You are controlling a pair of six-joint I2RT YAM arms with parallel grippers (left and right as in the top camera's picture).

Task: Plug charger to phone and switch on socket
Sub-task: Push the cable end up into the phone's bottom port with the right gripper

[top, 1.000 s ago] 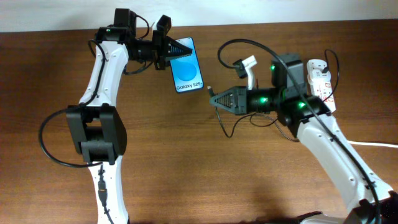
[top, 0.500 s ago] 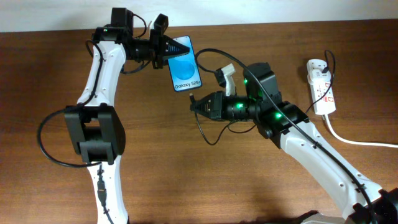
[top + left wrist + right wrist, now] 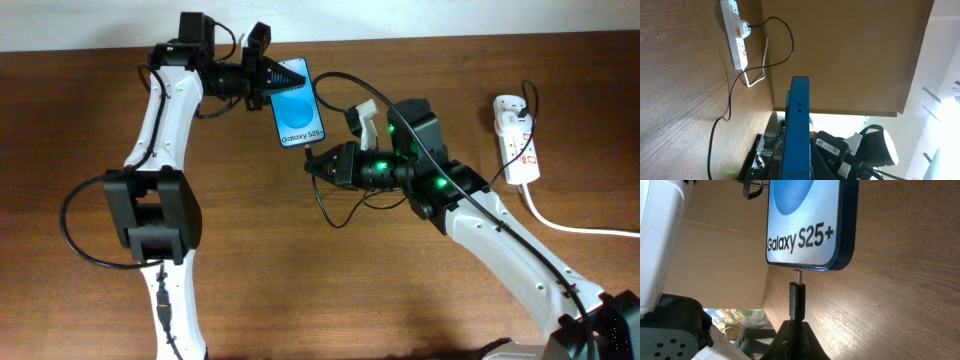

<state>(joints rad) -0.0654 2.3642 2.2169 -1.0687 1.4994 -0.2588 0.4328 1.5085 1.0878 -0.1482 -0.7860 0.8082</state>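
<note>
The phone (image 3: 298,110) has a blue screen reading Galaxy S25+. My left gripper (image 3: 278,78) is shut on its top end and holds it above the table; the left wrist view shows its blue edge (image 3: 797,125) between the fingers. My right gripper (image 3: 312,166) is shut on the charger's plug (image 3: 797,300), whose metal tip touches the phone's bottom edge (image 3: 810,269) at the port. The thin black charger cable (image 3: 330,215) loops under my right arm. The white socket (image 3: 517,138) lies at the right, with an adapter plugged in.
The socket's thick white cord (image 3: 575,226) runs off to the right edge. The socket also shows in the left wrist view (image 3: 736,32) with the thin black cable trailing from it. The wall stands behind the table's far edge.
My right gripper has moved left across the table with the plug, from just right of the phone up to its bottom edge. The left gripper and phone have shifted only slightly.
</note>
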